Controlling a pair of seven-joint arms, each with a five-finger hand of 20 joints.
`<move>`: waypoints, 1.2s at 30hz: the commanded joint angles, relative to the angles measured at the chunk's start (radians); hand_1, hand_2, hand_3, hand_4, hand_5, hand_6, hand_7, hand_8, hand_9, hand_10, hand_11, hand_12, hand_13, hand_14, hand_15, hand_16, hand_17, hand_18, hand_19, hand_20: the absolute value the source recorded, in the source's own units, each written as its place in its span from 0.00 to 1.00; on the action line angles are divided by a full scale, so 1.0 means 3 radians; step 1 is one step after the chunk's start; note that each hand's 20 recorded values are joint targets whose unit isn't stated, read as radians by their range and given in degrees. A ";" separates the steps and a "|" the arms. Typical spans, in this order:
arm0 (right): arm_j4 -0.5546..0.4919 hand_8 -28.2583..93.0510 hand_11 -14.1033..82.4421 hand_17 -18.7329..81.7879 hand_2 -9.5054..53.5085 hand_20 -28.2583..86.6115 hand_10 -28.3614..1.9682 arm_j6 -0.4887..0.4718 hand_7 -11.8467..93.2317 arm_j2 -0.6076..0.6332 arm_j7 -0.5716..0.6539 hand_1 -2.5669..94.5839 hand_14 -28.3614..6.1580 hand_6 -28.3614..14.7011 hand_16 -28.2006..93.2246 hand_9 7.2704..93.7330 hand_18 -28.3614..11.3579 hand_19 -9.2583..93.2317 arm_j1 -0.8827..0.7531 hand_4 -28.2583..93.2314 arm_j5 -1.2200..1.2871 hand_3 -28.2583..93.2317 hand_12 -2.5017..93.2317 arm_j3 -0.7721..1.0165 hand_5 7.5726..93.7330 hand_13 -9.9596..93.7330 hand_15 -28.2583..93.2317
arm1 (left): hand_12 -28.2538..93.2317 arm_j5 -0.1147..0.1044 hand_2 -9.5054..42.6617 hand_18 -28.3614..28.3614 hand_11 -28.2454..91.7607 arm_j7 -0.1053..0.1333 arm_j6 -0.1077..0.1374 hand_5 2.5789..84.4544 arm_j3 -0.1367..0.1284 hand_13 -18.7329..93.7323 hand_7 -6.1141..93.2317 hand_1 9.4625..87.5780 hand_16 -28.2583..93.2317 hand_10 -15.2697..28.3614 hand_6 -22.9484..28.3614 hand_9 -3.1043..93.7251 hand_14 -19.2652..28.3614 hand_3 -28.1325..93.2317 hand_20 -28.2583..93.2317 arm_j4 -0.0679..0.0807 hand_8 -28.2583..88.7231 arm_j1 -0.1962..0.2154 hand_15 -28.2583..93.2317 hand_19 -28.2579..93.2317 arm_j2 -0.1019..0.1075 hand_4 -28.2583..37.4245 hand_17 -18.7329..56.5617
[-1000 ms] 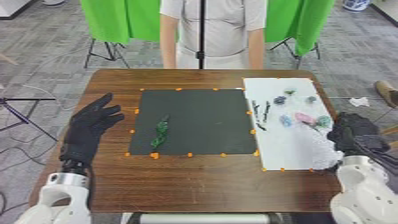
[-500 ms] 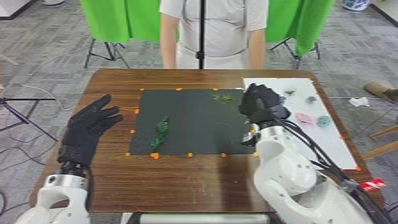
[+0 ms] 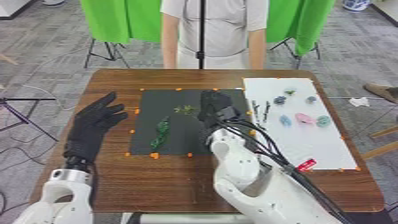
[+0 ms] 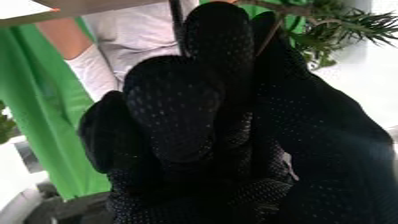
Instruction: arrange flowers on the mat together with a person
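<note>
Head view: set high on the robot's side of the brown table [image 3: 155,187], facing forward and down across it. Stands well back; takes in the tabletop on all sides, dark mat [image 3: 191,137] mid-frame, white sheet [image 3: 306,145] to the right, then grey floor [image 3: 49,55] and green cloth [image 3: 107,22] beyond.

Right wrist view: looks from the wrist along the right hand [image 3: 216,105], very close behind the black glove [image 4: 178,110], out past it to the background. Scene lies at a slant.

Common to both: that hand, the green sprig [image 3: 186,109] beside it, the green cloth; small from the head, large from the wrist.
</note>
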 commanded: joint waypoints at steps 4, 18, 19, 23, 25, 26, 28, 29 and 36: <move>0.0237 0.29 0.52 0.84 0.00 0.42 0.61 -0.0099 0.26 -0.0212 0.0087 0.60 0.69 0.61 0.42 1.00 0.40 1.00 -0.0019 0.03 -0.0153 0.76 0.22 -0.0152 0.93 0.98 0.71 | 0.31 0.0049 0.33 0.98 0.47 -0.0096 -0.0114 0.49 0.0070 0.44 0.18 0.22 0.15 0.81 0.63 0.45 1.00 0.86 0.41 0.0056 0.17 -0.0134 0.69 0.70 -0.0055 0.06 0.18; 0.0163 0.29 0.55 0.85 0.02 0.46 0.59 -0.0506 0.26 -0.0360 0.0149 0.56 0.67 0.61 0.42 1.00 0.36 1.00 -0.0052 0.05 -0.0063 0.74 0.21 -0.0241 0.94 0.99 0.72 | 0.31 0.0095 0.33 0.97 0.47 -0.0192 -0.0203 0.49 0.0174 0.44 0.18 0.22 0.15 0.81 0.63 0.45 1.00 0.87 0.41 0.0138 0.17 -0.0329 0.69 0.70 -0.0077 0.06 0.18; 0.0157 0.29 0.55 0.85 0.03 0.46 0.59 -0.0508 0.26 -0.0369 0.0167 0.56 0.67 0.61 0.42 1.00 0.36 1.00 -0.0049 0.05 -0.0053 0.74 0.21 -0.0250 0.95 0.99 0.72 | 0.31 0.0102 0.33 0.97 0.47 -0.0210 -0.0222 0.49 0.0183 0.44 0.18 0.22 0.15 0.81 0.63 0.45 1.00 0.87 0.41 0.0149 0.17 -0.0350 0.70 0.70 -0.0087 0.06 0.18; 0.0119 0.28 0.56 0.85 0.04 0.46 0.59 -0.0577 0.26 -0.0410 0.0180 0.55 0.67 0.61 0.41 1.00 0.37 1.00 -0.0063 0.05 0.0013 0.74 0.21 -0.0255 0.95 0.99 0.72 | 0.31 0.0117 0.33 0.97 0.47 -0.0247 -0.0250 0.49 0.0218 0.44 0.18 0.22 0.15 0.81 0.63 0.45 1.00 0.86 0.41 0.0172 0.17 -0.0406 0.70 0.70 -0.0099 0.06 0.18; 0.0126 0.28 0.55 0.86 0.04 0.46 0.59 -0.0574 0.25 -0.0422 0.0176 0.55 0.68 0.61 0.41 1.00 0.38 1.00 -0.0061 0.05 -0.0001 0.73 0.20 -0.0261 0.93 0.99 0.71 | 0.31 0.0120 0.33 0.97 0.47 -0.0251 -0.0257 0.49 0.0232 0.44 0.18 0.22 0.15 0.81 0.63 0.45 1.00 0.86 0.41 0.0183 0.17 -0.0427 0.70 0.70 -0.0102 0.06 0.18; 0.0128 0.28 0.55 0.86 0.04 0.46 0.60 -0.0580 0.24 -0.0430 0.0176 0.55 0.68 0.61 0.41 1.00 0.38 1.00 -0.0065 0.05 0.0016 0.73 0.20 -0.0254 0.93 0.99 0.71 | 0.31 0.0116 0.33 0.97 0.47 -0.0248 -0.0255 0.49 0.0238 0.44 0.18 0.22 0.15 0.81 0.63 0.45 1.00 0.86 0.41 0.0185 0.17 -0.0431 0.70 0.70 -0.0095 0.06 0.18; 0.0140 0.27 0.55 0.86 0.04 0.45 0.60 -0.0601 0.24 -0.0442 0.0196 0.54 0.68 0.61 0.41 1.00 0.39 1.00 -0.0066 0.05 0.0036 0.73 0.20 -0.0244 0.93 0.99 0.71 | 0.31 0.0125 0.33 0.97 0.47 -0.0263 -0.0267 0.49 0.0245 0.44 0.18 0.22 0.15 0.81 0.63 0.45 1.00 0.86 0.41 0.0192 0.17 -0.0448 0.70 0.70 -0.0107 0.06 0.18; 0.0145 0.27 0.54 0.86 0.04 0.44 0.60 -0.0621 0.24 -0.0445 0.0192 0.54 0.68 0.60 0.41 1.00 0.39 1.00 -0.0070 0.05 0.0035 0.73 0.20 -0.0238 0.93 1.00 0.71 | 0.31 0.0130 0.33 0.97 0.47 -0.0268 -0.0271 0.49 0.0244 0.44 0.18 0.22 0.15 0.81 0.64 0.45 1.00 0.86 0.41 0.0191 0.17 -0.0447 0.70 0.70 -0.0114 0.06 0.18; 0.0109 0.24 0.51 0.88 0.04 0.33 0.59 -0.0616 0.22 -0.0474 0.0181 0.51 0.68 0.58 0.39 1.00 0.44 1.00 -0.0126 0.04 0.0112 0.74 0.18 -0.0218 0.91 1.00 0.67 | 0.31 0.0146 0.33 0.97 0.47 -0.0294 -0.0293 0.49 0.0249 0.44 0.18 0.22 0.15 0.81 0.64 0.45 1.00 0.86 0.41 0.0203 0.17 -0.0458 0.70 0.70 -0.0141 0.06 0.18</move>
